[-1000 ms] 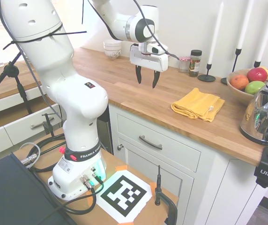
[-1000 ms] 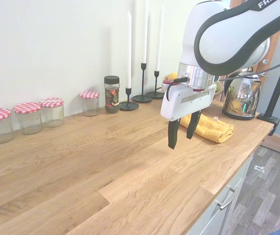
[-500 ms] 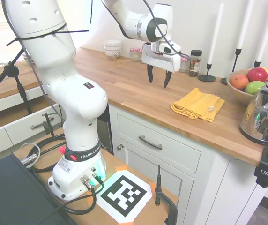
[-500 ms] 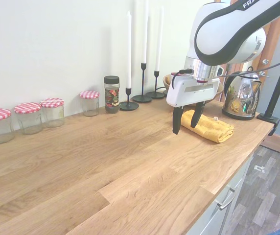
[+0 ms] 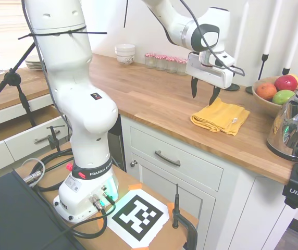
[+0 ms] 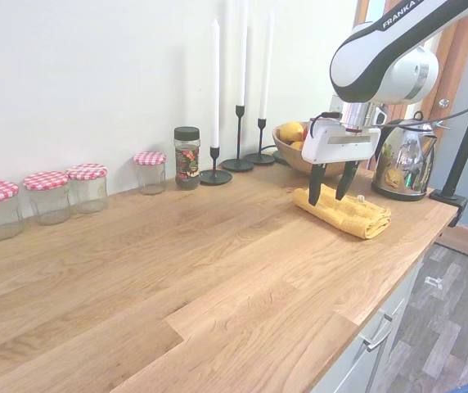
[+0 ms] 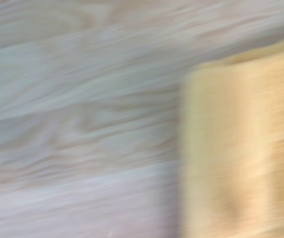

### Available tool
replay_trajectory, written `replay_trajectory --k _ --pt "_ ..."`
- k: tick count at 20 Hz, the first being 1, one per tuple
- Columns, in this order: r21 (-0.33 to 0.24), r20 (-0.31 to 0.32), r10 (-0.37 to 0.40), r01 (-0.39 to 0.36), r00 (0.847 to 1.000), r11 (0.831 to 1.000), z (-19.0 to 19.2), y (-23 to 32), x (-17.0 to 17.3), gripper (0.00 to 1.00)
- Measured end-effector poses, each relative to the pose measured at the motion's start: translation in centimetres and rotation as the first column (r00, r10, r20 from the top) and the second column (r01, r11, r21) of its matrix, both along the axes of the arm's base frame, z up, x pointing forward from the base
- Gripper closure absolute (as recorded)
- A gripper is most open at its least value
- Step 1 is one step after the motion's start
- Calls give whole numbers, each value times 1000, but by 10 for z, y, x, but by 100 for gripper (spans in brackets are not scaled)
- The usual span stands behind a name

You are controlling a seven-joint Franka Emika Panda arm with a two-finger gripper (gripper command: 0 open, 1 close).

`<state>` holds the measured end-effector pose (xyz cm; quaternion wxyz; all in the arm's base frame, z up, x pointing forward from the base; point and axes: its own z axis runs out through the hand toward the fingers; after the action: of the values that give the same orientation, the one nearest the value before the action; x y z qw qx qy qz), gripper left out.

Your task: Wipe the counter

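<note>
Fingers apart, the gripper [image 5: 203,95] hangs over the yellow cloth [image 5: 220,116] (folded, near the counter's [image 5: 154,101] front edge); descend squarely and pinch several layers.

Plain pale wall [image 6: 95,74], white panelled cabinets [image 5: 185,172], grey wood-look floor [image 6: 438,336], soft daylight

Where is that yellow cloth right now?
The folded yellow cloth lies on the wooden counter, directly below the open gripper, between the fruit bowl and the counter's front edge, near the kettle.
</note>
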<state>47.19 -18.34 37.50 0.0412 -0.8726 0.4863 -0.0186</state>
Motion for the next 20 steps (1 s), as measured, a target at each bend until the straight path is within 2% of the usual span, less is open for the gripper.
replay_trajectory --k 13,20 --pt "53 7 -75 74 997 996 1 -105 -19 0" --pt "59 -16 -63 64 998 996 -13 -104 -13 0"
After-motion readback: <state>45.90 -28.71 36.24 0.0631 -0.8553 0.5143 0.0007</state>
